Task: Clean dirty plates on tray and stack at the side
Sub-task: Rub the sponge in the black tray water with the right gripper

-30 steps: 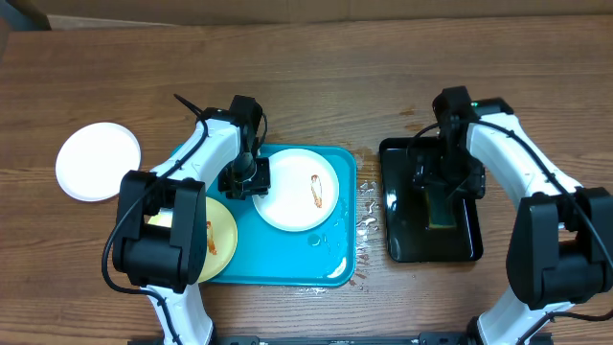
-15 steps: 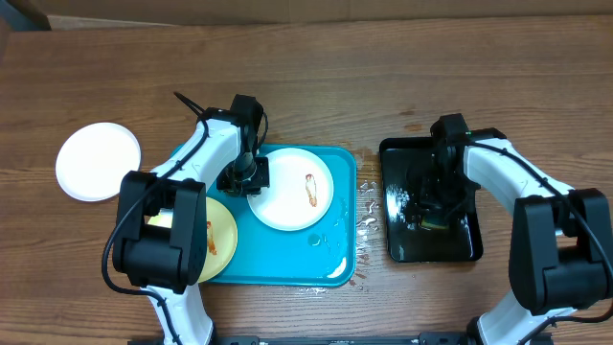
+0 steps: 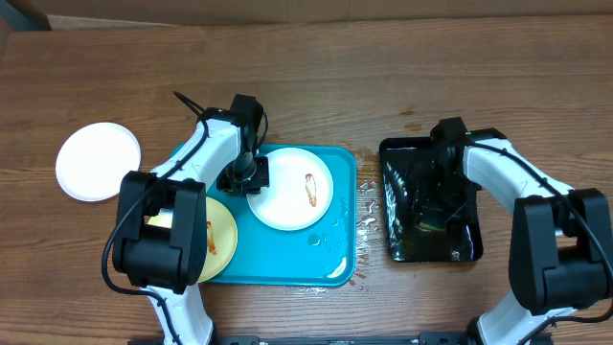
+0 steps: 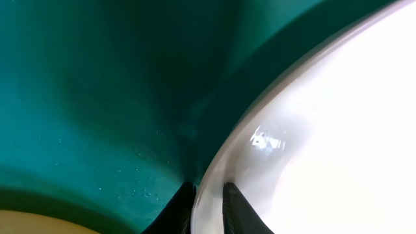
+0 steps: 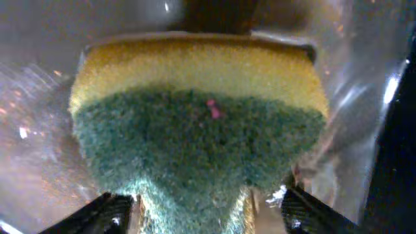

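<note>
A white plate (image 3: 295,196) with a brown smear lies on the cyan tray (image 3: 330,268). My left gripper (image 3: 251,178) is nearly shut around its left rim; in the left wrist view the two fingertips (image 4: 184,209) straddle the thin plate (image 4: 325,123) edge over the tray (image 4: 97,97). A pale yellow plate (image 3: 222,240) lies at the tray's left end, partly under the left arm. Another white plate (image 3: 98,161) rests on the table to the far left. My right gripper (image 5: 205,211) stands open astride a yellow-and-green sponge (image 5: 195,123) in the black tray (image 3: 393,153).
Water drops and a wet patch (image 3: 367,206) lie on the wooden table between the two trays. The black tray holds water. A cardboard edge (image 3: 287,10) runs along the back of the table.
My left jaws narrowed around the white plate's rim and the plate shifted slightly left. My right gripper dropped onto the sponge and narrowed slightly.
</note>
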